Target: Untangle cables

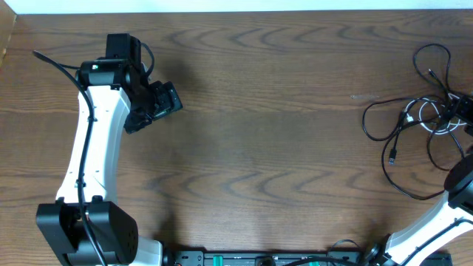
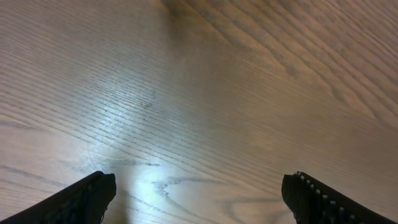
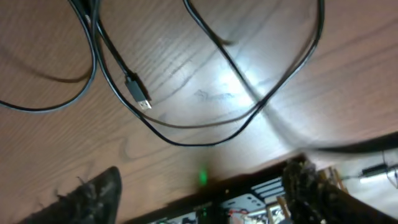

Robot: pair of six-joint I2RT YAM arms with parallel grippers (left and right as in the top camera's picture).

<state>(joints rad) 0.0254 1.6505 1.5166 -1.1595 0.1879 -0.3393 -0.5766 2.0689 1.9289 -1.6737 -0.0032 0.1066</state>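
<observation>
The cables point(image 1: 423, 118) lie in a tangle at the table's far right: several thin black loops and one white cord point(image 1: 432, 125), with a black plug end point(image 1: 392, 157) trailing toward the front. In the right wrist view, black cable loops point(image 3: 205, 134) and a plug point(image 3: 138, 91) lie on the wood beyond my fingers. My right gripper point(image 3: 202, 190) is open and empty, held above the table, touching no cable. My left gripper point(image 1: 161, 103) is far off at the left, open and empty over bare wood point(image 2: 199, 199).
The right arm point(image 1: 443, 214) rises from the front right corner and mostly leaves the overhead view. The table's front edge with a rail of electronics point(image 3: 249, 193) shows between the right fingers. The white left arm point(image 1: 92, 148) stands along the left side.
</observation>
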